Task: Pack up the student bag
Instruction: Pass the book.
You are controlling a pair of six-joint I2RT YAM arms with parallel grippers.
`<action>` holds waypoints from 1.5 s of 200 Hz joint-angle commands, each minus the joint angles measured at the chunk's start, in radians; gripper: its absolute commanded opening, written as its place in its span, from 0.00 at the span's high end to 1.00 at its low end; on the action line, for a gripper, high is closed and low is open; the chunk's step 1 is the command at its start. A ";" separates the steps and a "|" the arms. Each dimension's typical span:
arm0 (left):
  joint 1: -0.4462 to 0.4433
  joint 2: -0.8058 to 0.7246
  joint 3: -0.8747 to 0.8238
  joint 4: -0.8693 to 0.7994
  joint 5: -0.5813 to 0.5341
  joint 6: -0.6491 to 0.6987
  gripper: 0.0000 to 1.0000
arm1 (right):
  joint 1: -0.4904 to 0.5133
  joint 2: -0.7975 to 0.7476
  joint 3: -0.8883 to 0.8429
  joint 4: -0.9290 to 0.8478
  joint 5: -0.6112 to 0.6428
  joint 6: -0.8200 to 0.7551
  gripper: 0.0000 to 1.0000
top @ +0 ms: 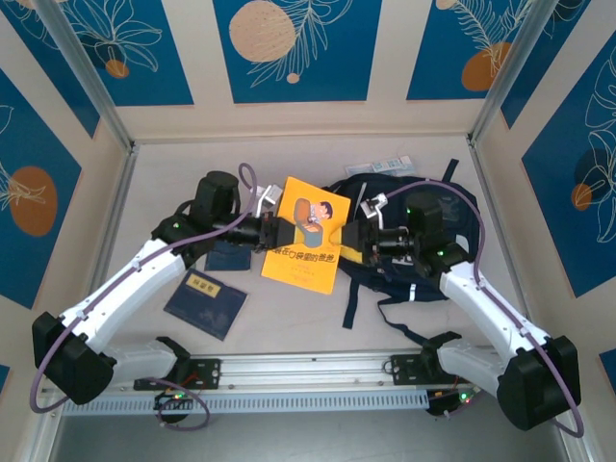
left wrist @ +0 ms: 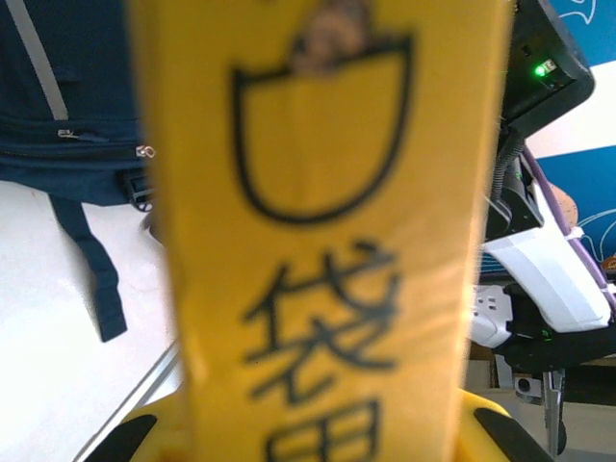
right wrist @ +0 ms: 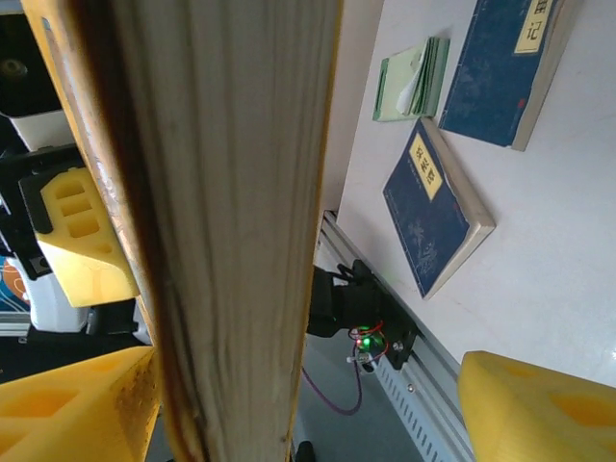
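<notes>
Mid-surface, left tool [top: 273, 231] is clamped on the yellow book [top: 306, 252]. The right tool [top: 348, 235] is spread wide at its other edge, gripping nothing. Far right, under the right arm, lies the bag [top: 380, 279]. Packing looks barely started, navy books [top: 205, 305] waiting near left.

Centre of table [top: 289, 318]: picture book [top: 300, 231], left edge between the fingers of left gripper [top: 274, 231], right edge at right gripper [top: 348, 234]. Behind and right of it, partly under the right arm: student bag [top: 385, 279], straps trailing toward the near edge. Left of the book: far booklet [top: 228, 258], half under the left arm; just nearer and further left, near booklet [top: 205, 303]. By the back wall, behind the bag: leaflets [top: 380, 166].
</notes>
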 commanded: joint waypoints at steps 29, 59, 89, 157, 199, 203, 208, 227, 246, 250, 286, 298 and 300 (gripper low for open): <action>-0.012 -0.037 0.033 0.115 0.040 -0.041 1.00 | 0.064 0.077 -0.023 0.422 -0.066 0.284 0.30; -0.011 -0.045 0.029 0.086 -0.018 -0.051 1.00 | 0.040 0.002 -0.057 0.382 0.047 0.317 0.89; -0.011 -0.069 -0.019 0.154 -0.079 -0.147 0.64 | 0.017 -0.082 -0.110 0.422 0.181 0.403 1.00; -0.009 -0.133 -0.169 0.468 -0.355 -0.433 0.27 | 0.093 -0.148 -0.102 0.387 0.662 0.579 1.00; -0.026 -0.115 -0.196 0.559 -0.481 -0.491 0.28 | 0.180 -0.094 -0.021 0.395 0.831 0.613 1.00; -0.029 -0.112 -0.197 0.567 -0.494 -0.494 0.28 | 0.187 -0.089 -0.016 0.395 0.847 0.612 1.00; -0.034 -0.109 -0.198 0.575 -0.507 -0.495 0.29 | 0.199 -0.085 -0.011 0.397 0.868 0.612 1.00; -0.059 -0.090 -0.196 0.594 -0.544 -0.493 0.32 | 0.236 -0.068 -0.005 0.425 0.934 0.620 1.00; -0.080 -0.066 -0.193 0.612 -0.570 -0.495 0.35 | 0.255 -0.052 -0.007 0.452 0.961 0.643 1.00; -0.084 -0.060 -0.190 0.616 -0.572 -0.493 0.36 | 0.258 -0.049 -0.008 0.454 0.964 0.645 1.00; -0.088 -0.017 -0.169 0.651 -0.573 -0.488 0.51 | 0.282 -0.047 -0.007 0.449 0.981 0.645 1.00; -0.089 -0.015 -0.158 0.644 -0.577 -0.474 0.60 | 0.285 -0.051 -0.009 0.432 0.987 0.644 1.00; -0.089 -0.015 -0.158 0.641 -0.578 -0.471 0.62 | 0.285 -0.054 -0.009 0.428 0.989 0.644 1.00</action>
